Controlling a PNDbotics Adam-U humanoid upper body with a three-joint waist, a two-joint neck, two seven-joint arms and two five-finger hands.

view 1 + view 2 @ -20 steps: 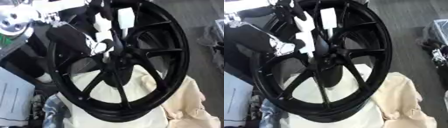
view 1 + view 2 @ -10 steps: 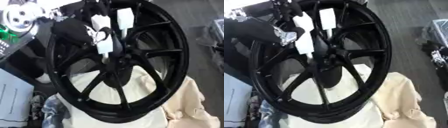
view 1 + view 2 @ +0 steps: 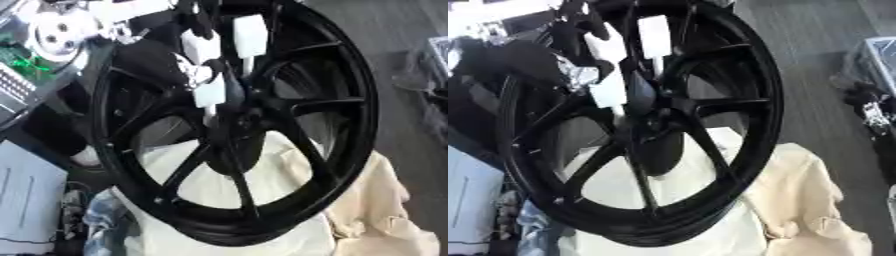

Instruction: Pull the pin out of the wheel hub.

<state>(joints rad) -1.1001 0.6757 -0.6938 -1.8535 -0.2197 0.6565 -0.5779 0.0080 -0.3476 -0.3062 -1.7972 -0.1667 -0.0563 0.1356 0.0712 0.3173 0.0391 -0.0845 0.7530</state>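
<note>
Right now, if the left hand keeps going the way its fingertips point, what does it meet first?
The left hand points down toward the wheel hub, so it would likely meet the white block-headed pin first. Depth is unclear.

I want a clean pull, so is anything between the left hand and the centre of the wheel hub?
Only the white block-headed pin: the left hand is at the wheel hub, in front of the spokes.
</note>
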